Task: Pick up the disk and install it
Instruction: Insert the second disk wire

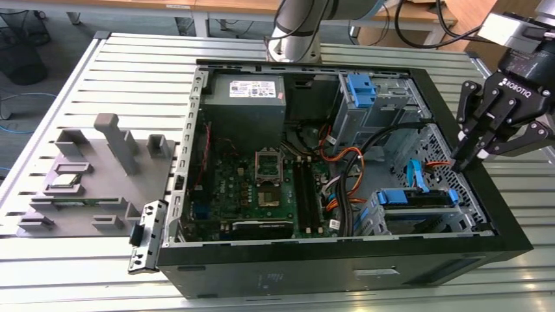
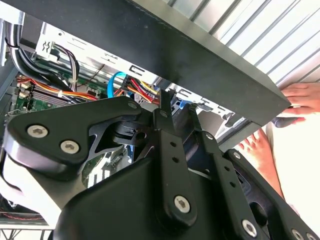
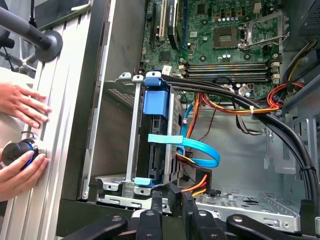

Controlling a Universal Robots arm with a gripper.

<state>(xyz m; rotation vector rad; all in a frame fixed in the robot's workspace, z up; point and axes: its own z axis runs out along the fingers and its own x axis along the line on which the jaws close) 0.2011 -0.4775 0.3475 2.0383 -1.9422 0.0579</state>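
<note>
The gripper [image 1: 464,166] hangs over the computer case's [image 1: 347,260] edge on the exterior view's right, its jaws drawn together on nothing. Just beyond them the disk [image 3: 159,145] sits edge-on in its drive cage [image 3: 131,150], blue bracket and a light-blue ribbon cable beside it. It is likely dense, rigid and shock-sensitive; the bracket's blue end tab looks the safest hold.

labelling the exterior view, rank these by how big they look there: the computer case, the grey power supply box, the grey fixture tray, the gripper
1. computer case
2. grey fixture tray
3. grey power supply box and gripper: look alike; the gripper may sit nearer the camera, so unranked.
</note>
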